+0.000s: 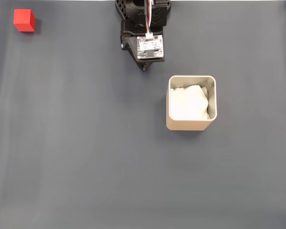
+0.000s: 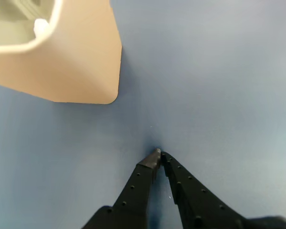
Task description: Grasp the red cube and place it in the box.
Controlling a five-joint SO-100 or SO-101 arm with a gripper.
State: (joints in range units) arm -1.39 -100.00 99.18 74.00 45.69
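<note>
In the fixed view, the red cube (image 1: pixel 24 20) sits far off to the left of the gripper (image 1: pixel 144 68), up near the top corner of the dark mat (image 1: pixel 86 157). It is well apart from the arm and nothing touches it. The cube still has to be picked up, so I think the job has not really started.

Next comes the gripper itself, near the top middle. In the wrist view the gripper (image 2: pixel 159 155) has its two black fingers pressed together at the tips, with nothing between them. It points down at the bare mat (image 2: pixel 219 86).

To the right of the gripper in the fixed view, and a bit lower, stands the box (image 1: pixel 190 125). It is beige, with soft white padding (image 1: pixel 188 102) inside. In the wrist view the box (image 2: pixel 81 62) shows up at the top left, close by but not touching the fingers.

What could go wrong? The fingers are closed, so they must open before they reach the cube, or they will just push it away. The cube is near the mat's edge, so a bump could knock it off. On the way back, a low swing could hit the box wall and tip it.

Nothing lies between the gripper and the cube. The path looks clear.
</note>
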